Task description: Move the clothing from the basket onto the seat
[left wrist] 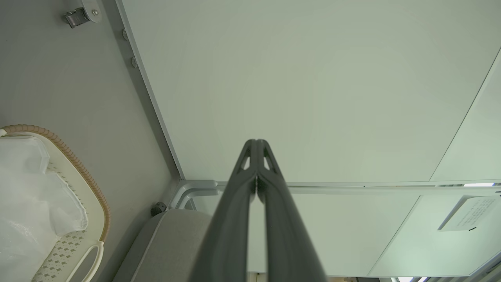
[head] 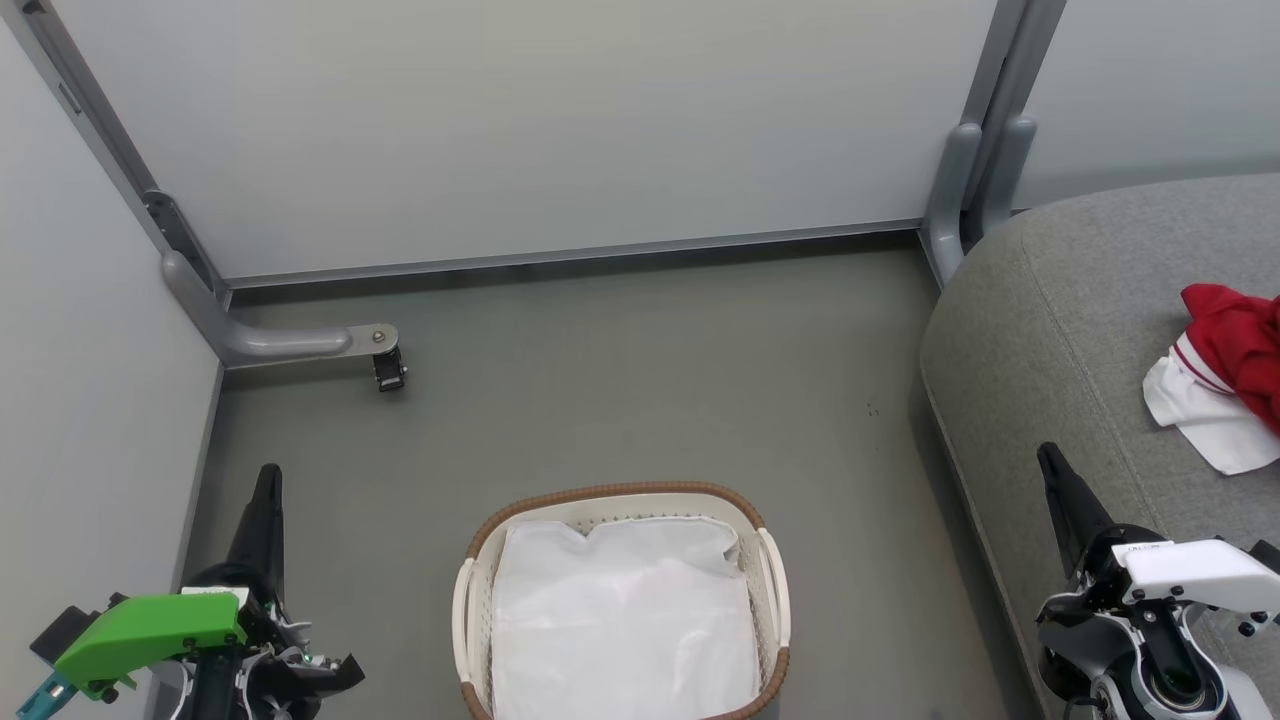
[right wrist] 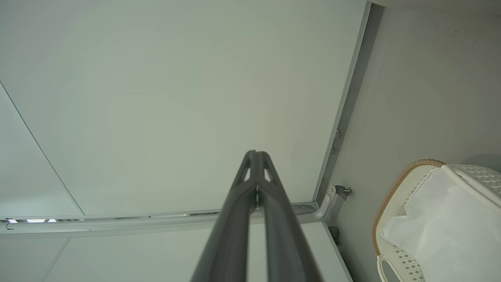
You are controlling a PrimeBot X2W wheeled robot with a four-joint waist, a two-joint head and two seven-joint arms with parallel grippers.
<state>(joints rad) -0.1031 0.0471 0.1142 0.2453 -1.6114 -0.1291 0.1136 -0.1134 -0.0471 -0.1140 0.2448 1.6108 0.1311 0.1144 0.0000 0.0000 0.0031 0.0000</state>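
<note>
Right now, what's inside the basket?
Just the white liner sits in the basket. Anything under it is hidden. The red clothing lies on the seat.

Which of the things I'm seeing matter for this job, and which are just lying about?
Job: red clothing, lying on the grey seat; basket, with its white liner.
Lying about: partition panels, caster wheel, floor.
</note>
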